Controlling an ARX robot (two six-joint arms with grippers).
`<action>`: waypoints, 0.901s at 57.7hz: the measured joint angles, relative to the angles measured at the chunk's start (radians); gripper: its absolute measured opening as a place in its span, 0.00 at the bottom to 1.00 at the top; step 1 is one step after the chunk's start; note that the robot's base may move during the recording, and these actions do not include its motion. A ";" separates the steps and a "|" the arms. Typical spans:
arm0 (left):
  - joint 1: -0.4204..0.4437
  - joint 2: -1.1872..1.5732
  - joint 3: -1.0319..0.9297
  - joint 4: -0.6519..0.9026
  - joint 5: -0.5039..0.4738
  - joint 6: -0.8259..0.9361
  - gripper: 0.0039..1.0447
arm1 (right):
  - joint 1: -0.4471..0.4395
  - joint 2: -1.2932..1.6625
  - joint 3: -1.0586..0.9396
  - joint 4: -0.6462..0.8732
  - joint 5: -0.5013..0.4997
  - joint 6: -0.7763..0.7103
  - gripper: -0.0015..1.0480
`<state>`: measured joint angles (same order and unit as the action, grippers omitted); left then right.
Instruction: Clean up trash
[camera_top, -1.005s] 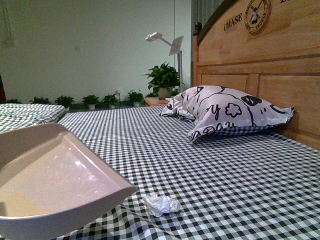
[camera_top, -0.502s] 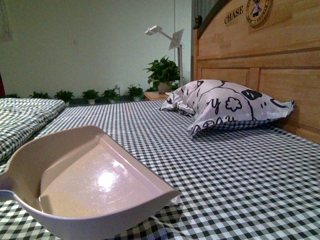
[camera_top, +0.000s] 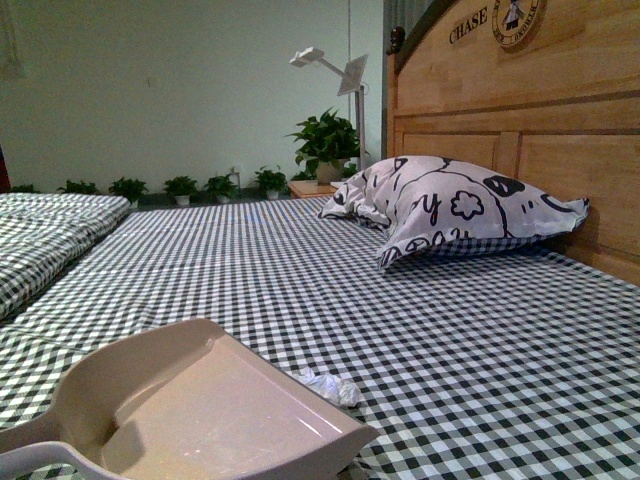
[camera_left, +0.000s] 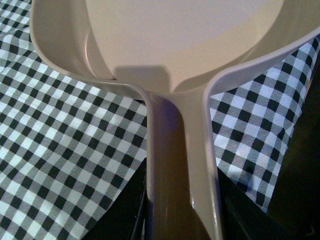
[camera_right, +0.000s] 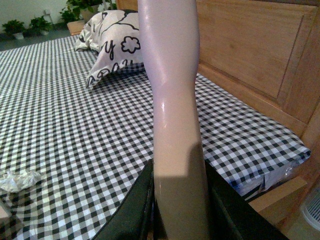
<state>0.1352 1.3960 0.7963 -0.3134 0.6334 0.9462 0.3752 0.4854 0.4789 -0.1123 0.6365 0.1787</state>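
Note:
The trash (camera_top: 326, 386), a small crumpled white paper wad, lies on the checked bedsheet just beyond the front lip of the beige dustpan (camera_top: 215, 415). The same trash (camera_right: 17, 180) shows at the edge of the right wrist view. My left gripper (camera_left: 182, 215) is shut on the dustpan (camera_left: 190, 45) by its handle, with the pan's inside showing nothing in it. My right gripper (camera_right: 180, 210) is shut on the pale brush handle (camera_right: 172, 90), which stands up past the camera; the bristles are out of view. Neither arm shows in the front view.
A white pillow with black doodles (camera_top: 455, 210) rests against the wooden headboard (camera_top: 520, 110) at the far right. A folded checked blanket (camera_top: 45, 235) lies at the left. The bed's edge (camera_right: 280, 160) drops off beside my right gripper. Plants (camera_top: 325, 150) and a lamp stand beyond.
The dustpan has come down and tilted flatter towards the sheet. The trash, hidden behind its lip half a second ago, shows again just past the front edge.

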 joint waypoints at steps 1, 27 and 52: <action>-0.001 0.002 0.000 0.000 -0.002 0.000 0.27 | 0.000 0.000 0.000 0.000 0.000 0.000 0.22; -0.033 0.056 0.000 -0.040 -0.047 0.046 0.27 | 0.000 0.000 0.000 0.000 0.000 0.000 0.22; -0.032 0.081 0.011 -0.053 -0.063 0.077 0.27 | 0.000 0.000 0.000 0.000 0.000 0.000 0.22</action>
<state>0.1028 1.4769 0.8078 -0.3664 0.5701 1.0237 0.3752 0.4854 0.4793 -0.1123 0.6365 0.1787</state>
